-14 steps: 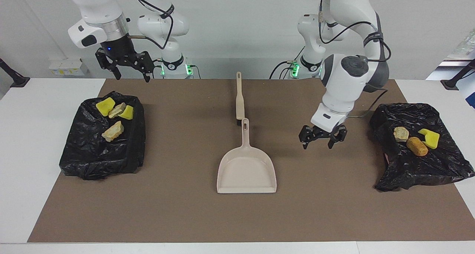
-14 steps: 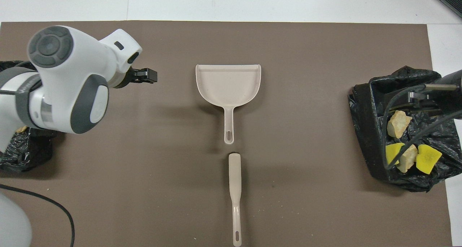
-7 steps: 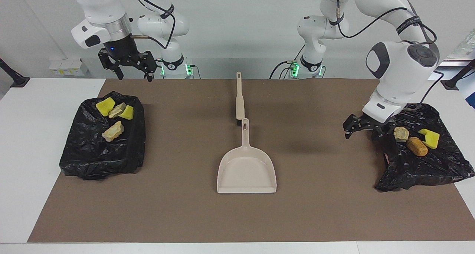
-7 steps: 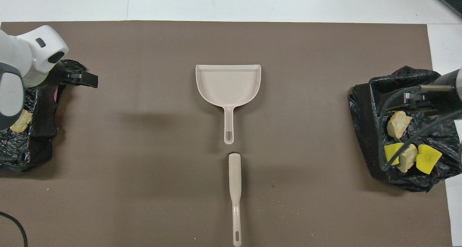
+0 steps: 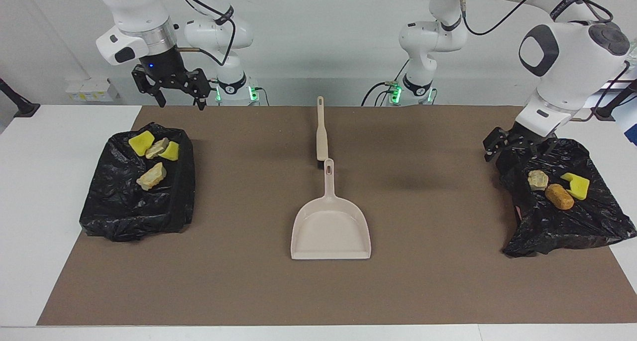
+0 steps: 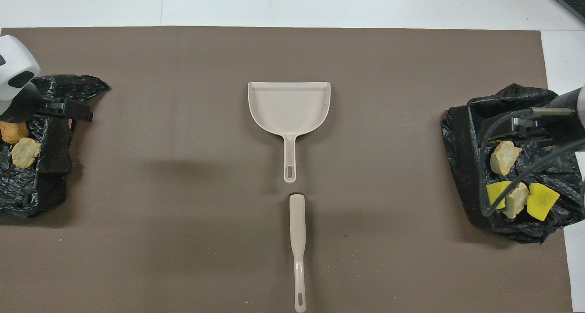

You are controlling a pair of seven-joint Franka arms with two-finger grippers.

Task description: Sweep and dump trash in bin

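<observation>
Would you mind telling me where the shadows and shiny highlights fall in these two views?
Facing view: a soft shadow lies on the brown mat between the dustpan and the left gripper; the black bags show small glossy highlights. Overhead view: the same faint shadow lies toward the left arm's end; light is even, no harsh glare.

The dustpan [image 5: 330, 230] lies at table centre. The brush [image 5: 322, 131] lies at its 12 o'clock in the facing view, nearer the robots. Bins [image 5: 134, 206] [image 5: 572, 226] at 9 and 3 o'clock hold trash [image 5: 152, 176] [image 5: 559, 196].

Trash [image 5: 153, 158] – yellow and tan lumps – lies in both bins [image 5: 124, 206].
</observation>
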